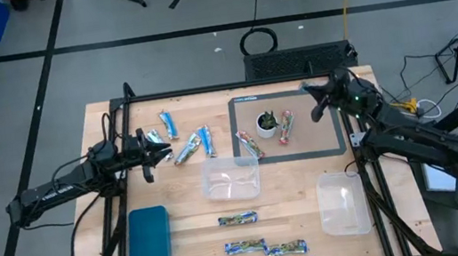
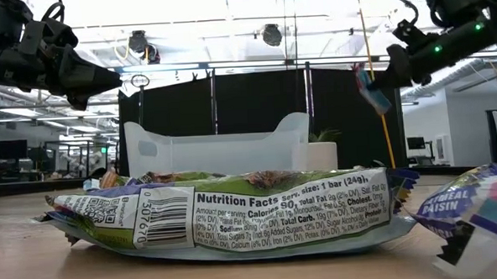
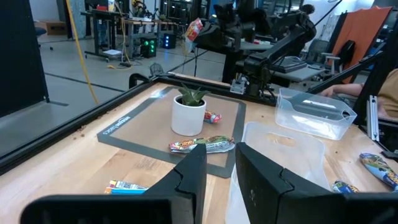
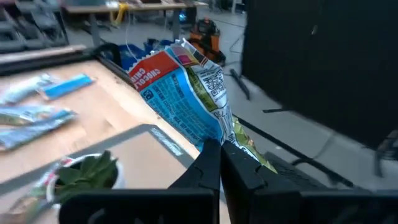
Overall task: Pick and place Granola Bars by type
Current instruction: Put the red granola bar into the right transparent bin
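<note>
My right gripper (image 4: 221, 149) is shut on a blue-and-red wrapped granola bar (image 4: 186, 87), up in the air over the far right corner of the grey mat (image 1: 335, 144). Two bars (image 1: 249, 146) (image 1: 285, 126) lie flat on the mat beside a white plant pot (image 1: 266, 124). My left gripper (image 1: 165, 152) hovers narrowly open and empty among several blue and patterned bars (image 1: 186, 152) lying left of the mat. Three patterned bars (image 1: 246, 247) lie near the table's near edge; one fills the low view (image 2: 227, 216). My right gripper pinches the bar between its two fingers at one end of the wrapper (image 4: 217, 134). The bar is lifted clear of the table. In the low view it hangs tilted below the fingers (image 2: 371, 88).
A clear tub (image 1: 230, 179) stands at the table's middle, a second one (image 1: 343, 202) near the right edge, and a blue tray (image 1: 148, 236) at the near left. A black frame rail (image 1: 232, 85) runs along the far edge.
</note>
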